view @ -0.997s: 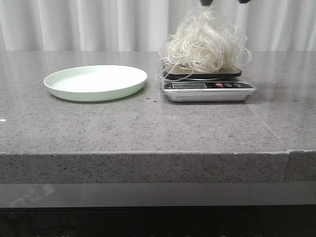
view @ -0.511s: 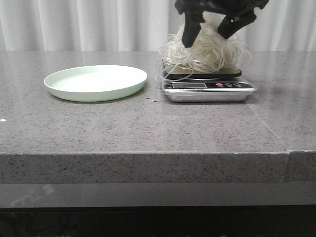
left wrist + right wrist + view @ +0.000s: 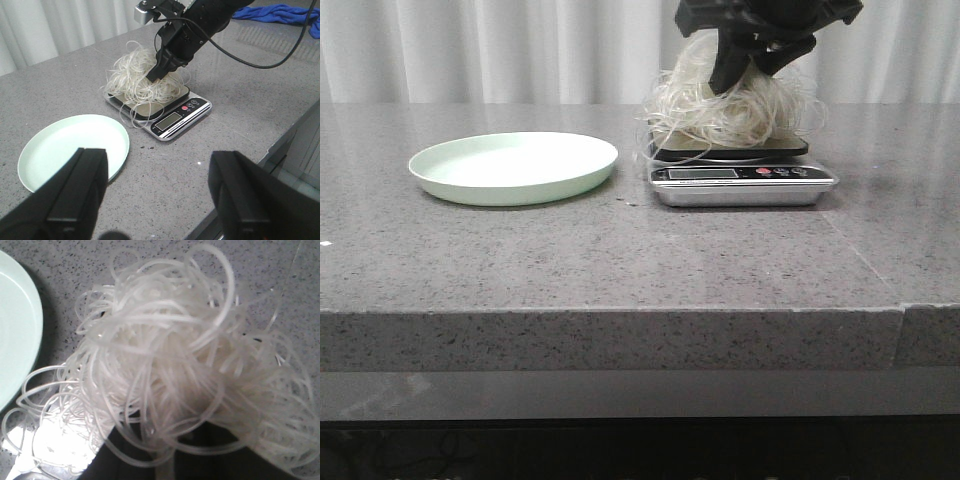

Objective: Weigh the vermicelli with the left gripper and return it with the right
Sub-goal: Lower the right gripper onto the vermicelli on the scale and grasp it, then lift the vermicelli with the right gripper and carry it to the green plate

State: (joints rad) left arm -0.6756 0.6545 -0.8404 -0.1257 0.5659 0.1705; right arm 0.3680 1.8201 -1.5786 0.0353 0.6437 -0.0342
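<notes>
Both fingers of the left gripper (image 3: 157, 200) fill the near edge of its wrist view, spread wide apart with nothing between them, held above the grey stone table (image 3: 620, 270). Nearest on the table in the front view is bare speckled stone; further back, at about 9 o'clock from the scale (image 3: 742, 180), lies the pale green plate (image 3: 513, 166) — bare, and well apart from the scale. The scale sits right of centre, its display strip and red button facing the camera. On its platform rests the vermicelli (image 3: 715, 115), a fluffy white tangle with loose loops hanging over the platform's edges. Down into the top of that mound, from 12 o'clock, comes the right gripper (image 3: 752, 72) — its dark fingers are drawn in on the vermicelli, strands bunched between them. Behind everything hangs a pale curtain (image 3: 470, 50). In the left wrist view, a blue cloth (image 3: 285, 12) lies at the far end of the table.
</notes>
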